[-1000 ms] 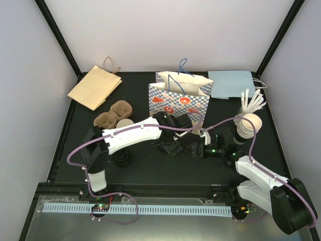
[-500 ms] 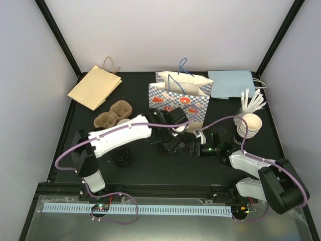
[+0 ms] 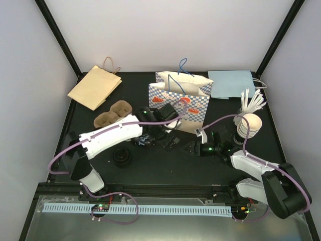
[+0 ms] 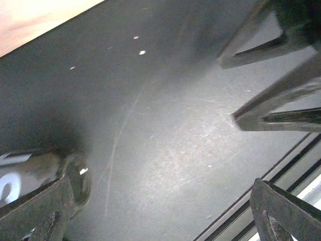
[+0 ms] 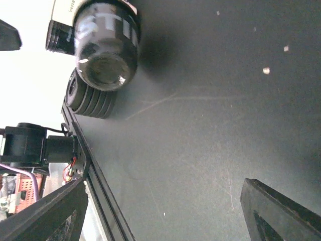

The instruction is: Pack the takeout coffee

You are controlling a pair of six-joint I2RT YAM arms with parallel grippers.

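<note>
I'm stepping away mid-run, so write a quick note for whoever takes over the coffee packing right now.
Left claw: open, empty, well above the table in front of the checkered bag.
Right claw: open, empty, facing it from the right.
Things: checkered bag upright mid-table; carrier to its left, looks empty; dark cup on the table beside the lid stack; cup stack near the right edge.
Done: nothing visibly packed.
Left: probably lid the cup, seat it in the carrier, then bag it.
</note>
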